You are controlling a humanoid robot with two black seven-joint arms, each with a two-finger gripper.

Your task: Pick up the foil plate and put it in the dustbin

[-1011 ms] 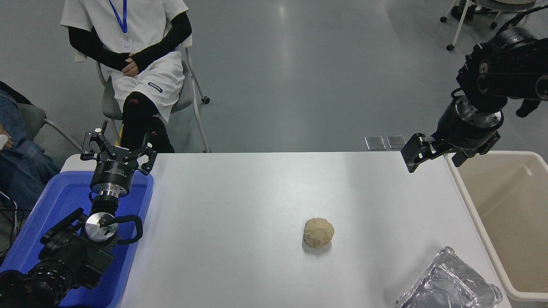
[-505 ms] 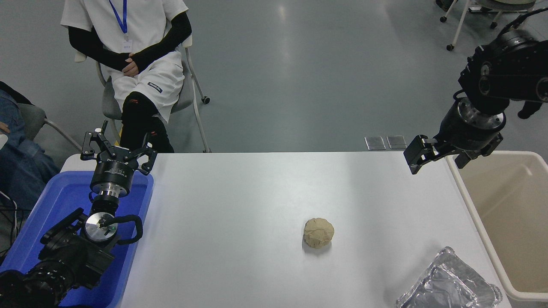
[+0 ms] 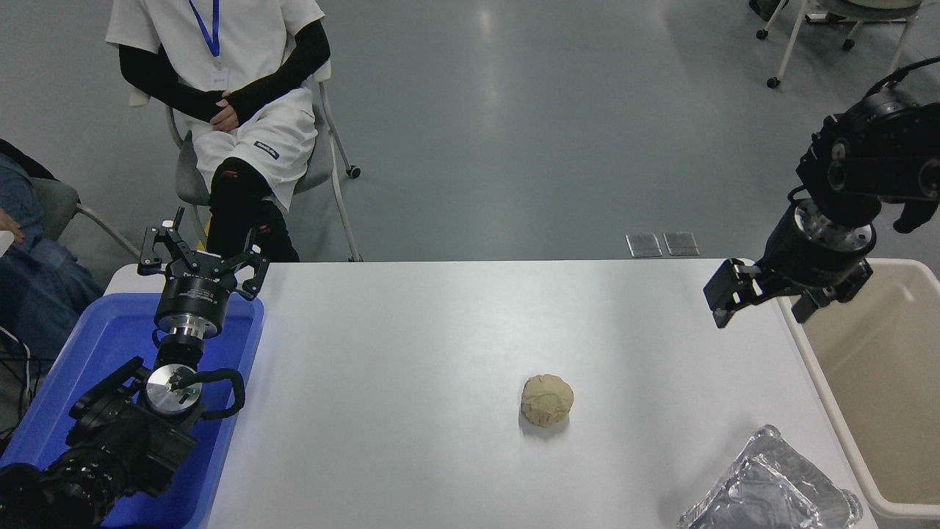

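The right gripper [image 3: 764, 303] is hovering with fingers spread apart, empty, beside the dustbin [image 3: 822, 382] rim. The foil plate [image 3: 771, 488] is lying at five o'clock on the table [image 3: 411, 353]. The left gripper [image 3: 200, 253], fingers apart, is parked at nine o'clock.

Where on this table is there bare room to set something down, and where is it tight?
Most of the white table is bare: the wide stretch between the blue tub and the tan paper ball, plus the far strip ahead of the ball. It is tight at the near right corner, where the foil plate lies beside the dustbin, below the right gripper.
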